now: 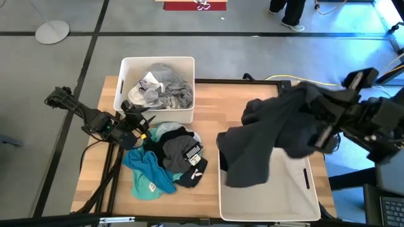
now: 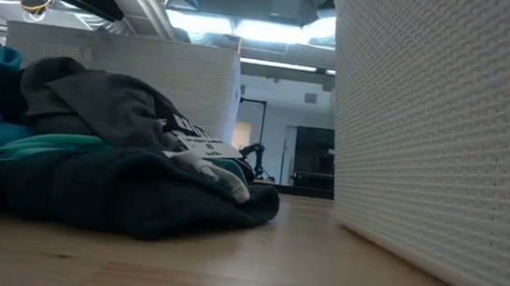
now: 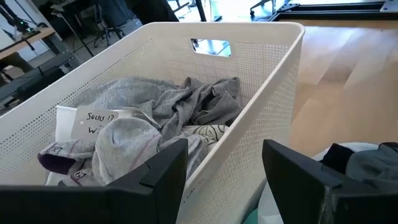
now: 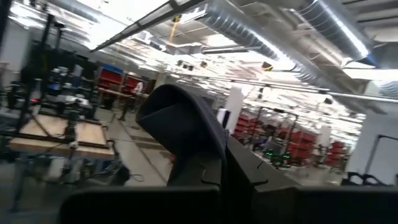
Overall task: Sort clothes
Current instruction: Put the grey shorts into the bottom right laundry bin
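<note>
Dark grey cloth, a large garment [image 1: 271, 135], hangs from the right gripper [image 1: 323, 135], whose fingers are pinched together on its upper edge. That arm reaches in from the table's right side, raised above the near bin [image 1: 271, 202]; the garment's lower part hangs in the air, hiding this bin's left rim and far wall from the high view. In the right wrist view a fold of it [image 4: 186, 134] stands up between the fingers against the room's ceiling.

The left gripper [image 1: 140, 123] is held raised at the table's left, beside the near wall of the far bin [image 1: 158, 63], its fingers [image 3: 161, 177] spread apart with nothing between them. The far bin holds light grey and white pieces [image 3: 155, 118] and a handwritten label [image 3: 93, 121].

Between the bins, on the wood, lies the pile [image 1: 167, 157]: teal, mint, grey and black clothes, with the left gripper just beside its far left edge.
</note>
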Robot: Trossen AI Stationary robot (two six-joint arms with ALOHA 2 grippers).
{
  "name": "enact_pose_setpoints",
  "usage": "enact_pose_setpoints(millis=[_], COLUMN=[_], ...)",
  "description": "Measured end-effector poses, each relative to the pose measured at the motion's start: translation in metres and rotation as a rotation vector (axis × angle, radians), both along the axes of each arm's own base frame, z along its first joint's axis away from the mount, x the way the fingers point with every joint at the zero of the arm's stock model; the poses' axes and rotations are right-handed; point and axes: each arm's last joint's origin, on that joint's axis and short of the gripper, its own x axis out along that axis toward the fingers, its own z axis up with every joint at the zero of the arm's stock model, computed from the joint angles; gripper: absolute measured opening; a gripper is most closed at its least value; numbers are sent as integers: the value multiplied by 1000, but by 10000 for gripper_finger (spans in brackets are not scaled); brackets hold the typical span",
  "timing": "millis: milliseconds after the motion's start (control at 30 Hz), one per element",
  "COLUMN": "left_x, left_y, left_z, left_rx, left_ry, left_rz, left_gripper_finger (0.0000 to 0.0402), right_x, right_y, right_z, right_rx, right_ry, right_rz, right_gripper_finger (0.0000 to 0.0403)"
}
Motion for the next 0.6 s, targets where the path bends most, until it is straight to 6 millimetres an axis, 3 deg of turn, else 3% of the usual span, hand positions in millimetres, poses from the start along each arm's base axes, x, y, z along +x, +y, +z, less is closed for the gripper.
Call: enact_pose_setpoints(millis=[233, 600], left_x=[0, 0], left_y=[0, 0], left_z=[0, 0], left_rx=[-10, -15], left_ry=[-12, -16], left_rz=[6, 8], left_gripper_finger=[196, 196], right_x=[6, 11], right_y=[34, 65], right_z=[-12, -35], right_rx=[-20, -1], right_ry=[44, 131], right_rz=[59, 84], right_gripper_finger=[5, 5])
